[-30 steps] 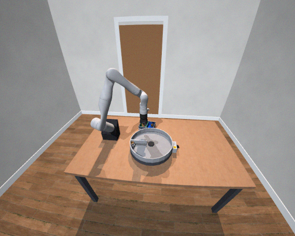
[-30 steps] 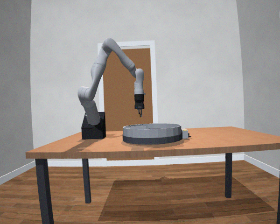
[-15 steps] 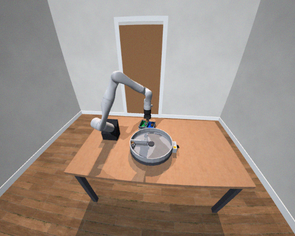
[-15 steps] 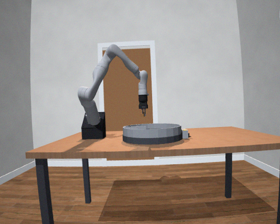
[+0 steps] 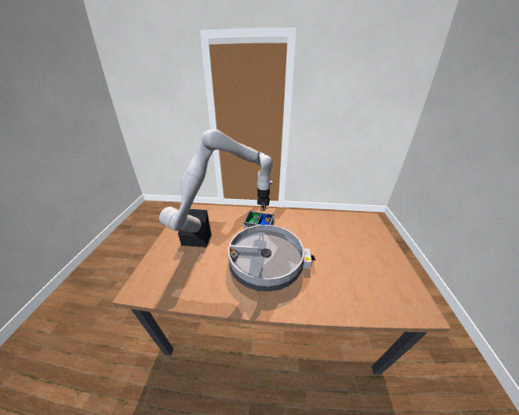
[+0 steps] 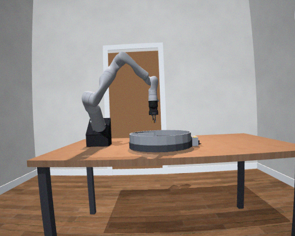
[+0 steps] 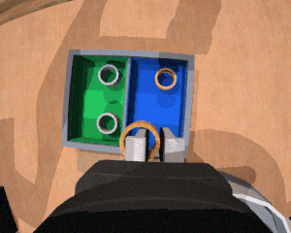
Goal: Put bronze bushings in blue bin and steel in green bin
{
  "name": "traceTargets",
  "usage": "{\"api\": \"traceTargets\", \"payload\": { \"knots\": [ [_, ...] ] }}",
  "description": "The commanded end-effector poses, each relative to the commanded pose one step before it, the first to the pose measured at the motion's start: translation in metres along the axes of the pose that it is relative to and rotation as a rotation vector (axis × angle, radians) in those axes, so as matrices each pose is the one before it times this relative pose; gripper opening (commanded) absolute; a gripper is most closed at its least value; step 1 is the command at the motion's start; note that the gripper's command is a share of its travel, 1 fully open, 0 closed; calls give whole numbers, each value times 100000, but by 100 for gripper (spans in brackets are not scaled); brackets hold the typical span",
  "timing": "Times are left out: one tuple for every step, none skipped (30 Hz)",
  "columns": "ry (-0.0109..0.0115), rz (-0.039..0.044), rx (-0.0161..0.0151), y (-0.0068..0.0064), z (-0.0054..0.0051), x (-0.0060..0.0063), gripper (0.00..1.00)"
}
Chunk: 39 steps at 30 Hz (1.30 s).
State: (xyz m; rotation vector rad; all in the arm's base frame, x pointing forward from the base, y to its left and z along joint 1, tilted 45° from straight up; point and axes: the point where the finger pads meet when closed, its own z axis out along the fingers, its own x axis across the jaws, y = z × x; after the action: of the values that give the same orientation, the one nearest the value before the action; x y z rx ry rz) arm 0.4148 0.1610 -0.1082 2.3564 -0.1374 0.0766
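Note:
My gripper point(image 5: 263, 207) point(image 6: 154, 121) point(image 7: 153, 139) is shut on the wall of a bronze bushing point(image 7: 122, 141), one finger inside the ring. It hangs above the bins; in the wrist view the ring overlaps the near end of the divider. The blue bin point(image 7: 152, 108) point(image 5: 263, 221) holds one bronze bushing point(image 7: 166, 88) point(image 5: 267, 220). The green bin point(image 7: 93, 99) point(image 5: 250, 218) holds two steel bushings point(image 7: 99, 75) point(image 7: 107, 132). On the turntable point(image 5: 286, 261), a grey-looking bushing point(image 5: 234, 256) and an orange-brown one point(image 5: 232, 251) stand close together at the left, by the bar.
The turntable's raised wall point(image 5: 268, 282) point(image 6: 160, 140) stands in front of the bins. A fixed bar point(image 5: 246, 248) crosses its left half. A small white box point(image 5: 307, 258) point(image 6: 194, 140) sits at its right. The black arm base point(image 5: 195, 234) point(image 6: 98, 138) stands at the left.

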Motion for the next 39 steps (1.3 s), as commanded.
{"api": "traceTargets", "payload": {
  "knots": [
    [10,6,-92,-14,74,42,0],
    [96,-15,196,-31,-127,-6,0],
    [-12,7,-12,0,15,0,0],
    [0,0,0,0,0,0,0],
    [0,0,0,0,0,0,0],
    [-12,7,-12,0,15,0,0],
    [-12,7,-12,0,15,0,0],
    [-12,7,-12,0,15,0,0],
    [0,0,0,0,0,0,0],
    [0,0,0,0,0,0,0],
    [0,0,0,0,0,0,0],
    [11,-4,19,-4,449,0,0],
    [-1,0,-1,0,462,0,0],
    [-1,0,-1,0,462,0,0],
    [-1,0,-1,0,462,0,0],
    [-1,0,-1,0,462,0,0],
    [0,0,0,0,0,0,0],
    [0,0,0,0,0,0,0],
    [0,0,0,0,0,0,0],
    [-1,0,-1,0,462,0,0],
    [0,0,0,0,0,0,0],
    [0,0,0,0,0,0,0],
    [-1,0,-1,0,462,0,0],
    [-1,0,-1,0,462,0,0],
    [-1,0,-1,0,462,0,0],
    [-1,0,-1,0,462,0,0],
    [0,0,0,0,0,0,0],
    [0,0,0,0,0,0,0],
    [0,0,0,0,0,0,0],
    [-1,0,-1,0,462,0,0],
    [-1,0,-1,0,462,0,0],
    [-1,0,-1,0,462,0,0],
    [-1,0,-1,0,462,0,0],
    [-1,0,-1,0,462,0,0],
    [0,0,0,0,0,0,0],
    [0,0,0,0,0,0,0],
    [0,0,0,0,0,0,0],
    [0,0,0,0,0,0,0],
    [0,0,0,0,0,0,0]
  ]
}}
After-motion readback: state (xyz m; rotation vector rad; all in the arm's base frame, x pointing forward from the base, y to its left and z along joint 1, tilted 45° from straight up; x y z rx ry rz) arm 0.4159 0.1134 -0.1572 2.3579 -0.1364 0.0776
